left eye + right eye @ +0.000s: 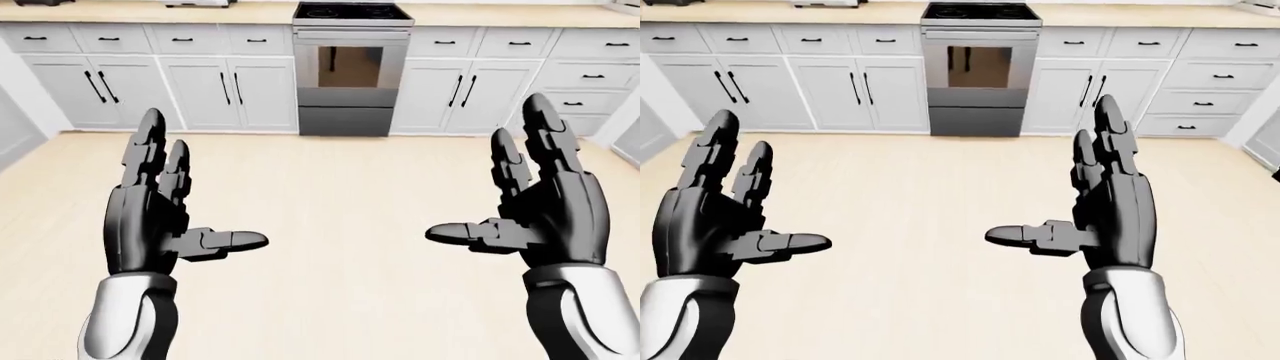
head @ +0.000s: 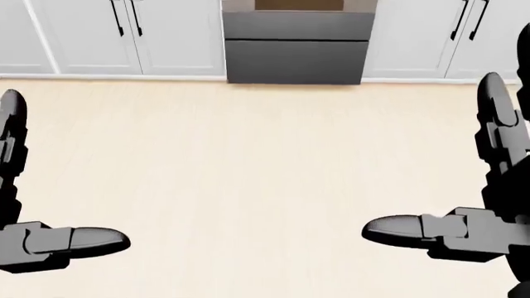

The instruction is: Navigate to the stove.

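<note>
Pale floor (image 1: 330, 195) is stretching up to white cabinets (image 1: 200, 90); the stove (image 1: 351, 67) is sitting top centre among them. Left hand (image 1: 160, 217) and right hand (image 1: 545, 206) are hovering with fingers spread, holding nothing.

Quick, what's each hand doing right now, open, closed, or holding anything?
Left hand: open, fingers spread, holding nothing.
Right hand: open, fingers spread, holding nothing.

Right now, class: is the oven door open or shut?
Shut. The oven door sits flush in the stove, level with the cabinets beside it.
</note>
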